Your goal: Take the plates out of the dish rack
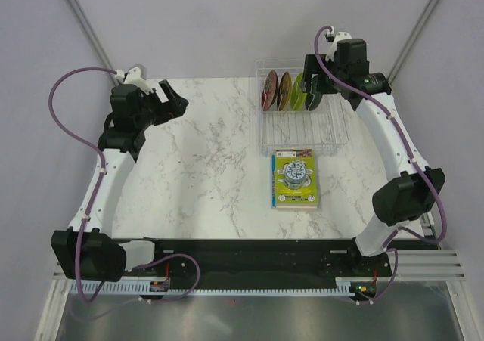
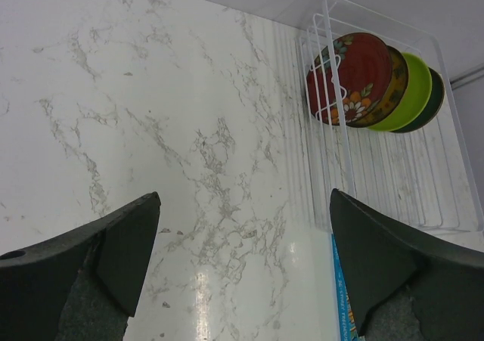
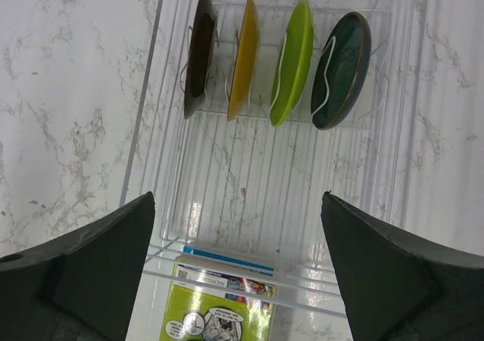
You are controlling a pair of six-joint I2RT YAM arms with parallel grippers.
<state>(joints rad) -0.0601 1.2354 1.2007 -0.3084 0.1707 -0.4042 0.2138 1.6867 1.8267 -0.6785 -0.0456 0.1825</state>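
Dark fingers [image 2: 113,250] fill the bottom corners of each wrist view, spread wide with nothing between them, so the left gripper [image 2: 243,205] and the right gripper [image 3: 236,201] both hold nothing. The left gripper hovers over bare marble table [image 1: 197,167], well apart from the rack [image 3: 249,182], which sits at the table's far right.

Four plates [image 1: 286,91] stand on edge in a row across the rack's far end, each in its own wire slot. The red plate [image 2: 367,69] is at the left, then the golden plate [image 3: 243,57] and the lime plate [image 3: 293,54], with the teal plate [image 3: 340,69] at the right.

The right gripper hangs above the rack, apart from the plates. From overhead it seems nearest the teal plate, though its height is hard to judge. A green-yellow package [image 1: 295,178] lies flat on the table just beside the rack's near wall.
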